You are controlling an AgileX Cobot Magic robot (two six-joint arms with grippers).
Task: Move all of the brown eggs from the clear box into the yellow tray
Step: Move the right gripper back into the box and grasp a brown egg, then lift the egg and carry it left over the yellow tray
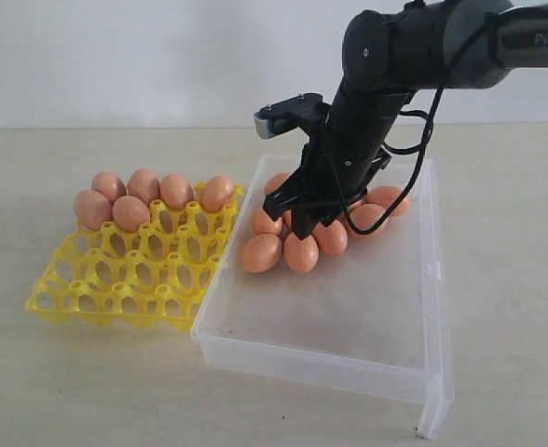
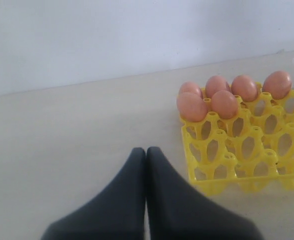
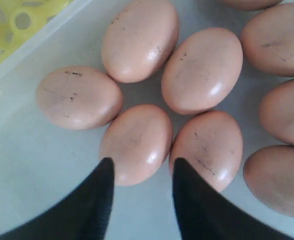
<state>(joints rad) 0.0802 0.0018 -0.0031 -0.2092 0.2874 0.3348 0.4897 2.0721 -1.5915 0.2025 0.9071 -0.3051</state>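
Note:
Several brown eggs [image 1: 300, 253] lie clustered in the far half of the clear box [image 1: 349, 317]. Several more eggs [image 1: 130, 212] sit in the back rows of the yellow tray [image 1: 116, 289], which stands left of the box. My right gripper [image 1: 302, 223] hangs low over the cluster in the box. In the right wrist view it [image 3: 143, 165] is open, its dark fingertips [image 3: 104, 175] either side of the near end of one egg [image 3: 136, 142], with a neighbouring egg [image 3: 207, 150] beside the other tip. My left gripper [image 2: 146, 150] is shut and holds nothing, over bare table beside the yellow tray [image 2: 237, 165].
The near half of the clear box floor [image 1: 330, 317] holds no eggs. The tray's front rows of cups [image 1: 106, 279] hold nothing. The tray touches the box's left wall. A flange [image 1: 437, 391] runs down the box's right side. A pale wall stands behind the table.

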